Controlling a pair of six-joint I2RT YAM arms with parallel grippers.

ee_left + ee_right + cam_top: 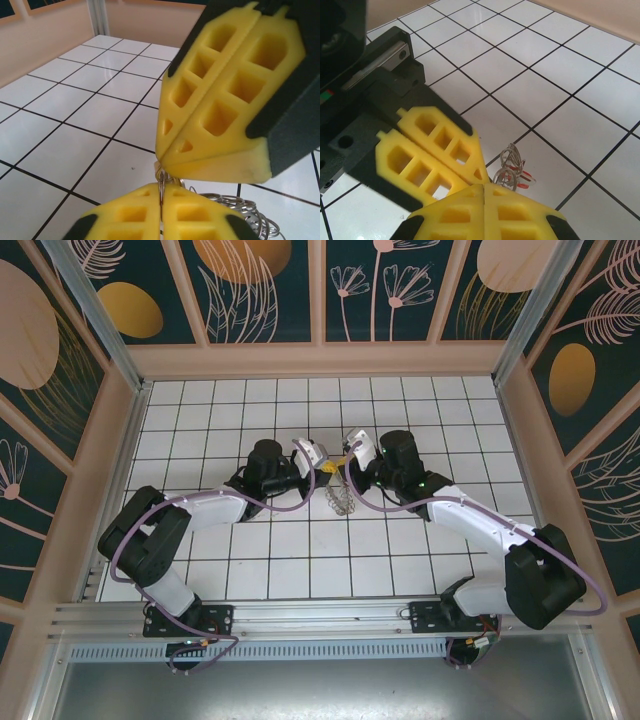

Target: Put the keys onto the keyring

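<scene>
Threading seems the step in hand: both arms lean in from the near edge, elbows out, meeting mid-table over the keyring, a red-headed key among its loops. The left gripper pinches a thin metal loop; the right gripper is clamped tight against it, its catch unclear. Next needs a fine twist without dropping anything.

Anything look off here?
Nothing spilled or damaged. Left gripper and right gripper are shut, tips meeting over the keyring, which hangs bunched beneath them with a red key among its loops.
</scene>
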